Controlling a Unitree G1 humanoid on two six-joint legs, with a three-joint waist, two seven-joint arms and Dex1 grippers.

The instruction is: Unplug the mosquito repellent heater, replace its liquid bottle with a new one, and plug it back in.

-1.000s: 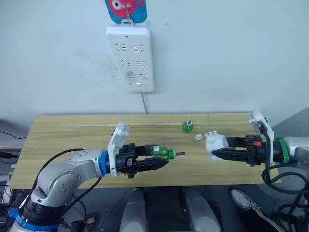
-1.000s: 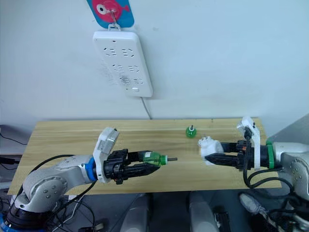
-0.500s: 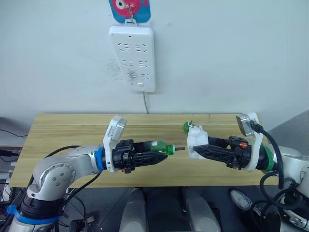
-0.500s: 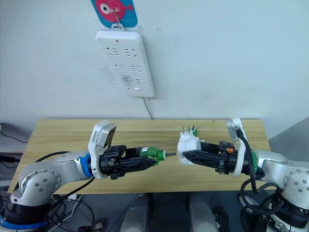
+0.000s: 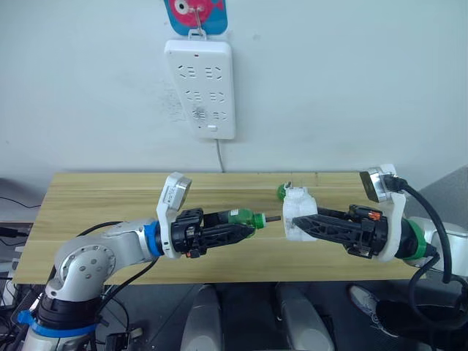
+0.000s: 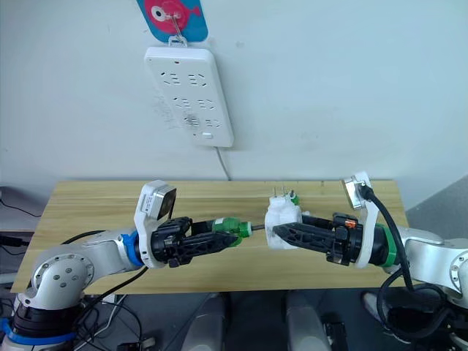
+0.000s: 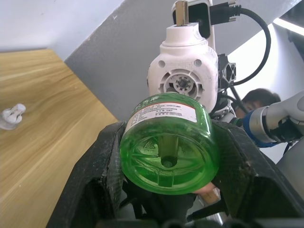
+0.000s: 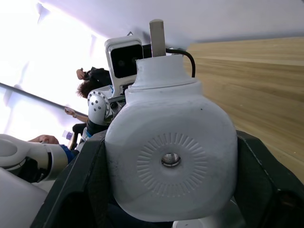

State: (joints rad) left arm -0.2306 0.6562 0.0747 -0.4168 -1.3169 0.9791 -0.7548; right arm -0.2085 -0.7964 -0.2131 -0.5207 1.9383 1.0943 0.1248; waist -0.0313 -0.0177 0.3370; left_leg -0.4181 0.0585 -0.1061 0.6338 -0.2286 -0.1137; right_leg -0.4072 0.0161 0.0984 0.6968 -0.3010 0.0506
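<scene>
Now mid-air over the table — left gripper clamped on the new one, wick pointing toward the robot's right. Right gripper clamped on the mosquito repellent heater, socket facing the wick, prongs up. Axes nearly collinear; wick tip just short of the socket. Old liquid bottle on the table behind the heater.

The left gripper's fingers cover the lower sides of the new one; its wick tip is just short of the mosquito repellent heater, behind which its liquid bottle is mostly hidden.
</scene>
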